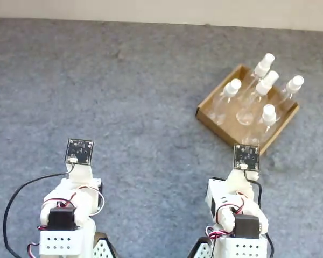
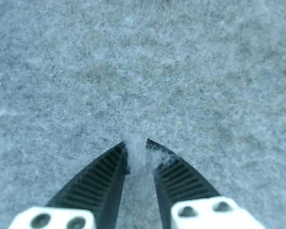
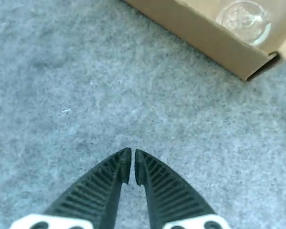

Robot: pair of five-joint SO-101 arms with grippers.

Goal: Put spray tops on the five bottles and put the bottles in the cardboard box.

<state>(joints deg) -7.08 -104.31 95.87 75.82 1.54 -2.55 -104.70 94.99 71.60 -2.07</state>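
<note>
Where the bottles stand: all five bottles (image 1: 246,110) are upright inside the cardboard box (image 1: 224,130), close together, on the far right part of the grey surface (image 1: 124,80).
Spray tops: each bottle carries a white spray top (image 1: 233,86); by the look of it, the task is done or all but done.
Left gripper (image 2: 137,149): drawn nearly closed with a thin slit between the tips, grasping nothing, low over bare surface and well apart from the box.
Right gripper (image 3: 132,160): clenched tip to tip on nothing, near the box's closest wall (image 3: 200,28); a clear bottle base (image 3: 243,19) shows just over that wall.
Handling: the bottles look clear, thin-walled and empty, so probably light, smooth-sided and easy to tip.
Where to hold: across the body just below the neck seems safest; pinching the spray top alone might pull it loose.
Box: stiff, shallow cardboard, likely to slide if nudged.
Writing: no label or print can be made out on the bottles or box.
</note>
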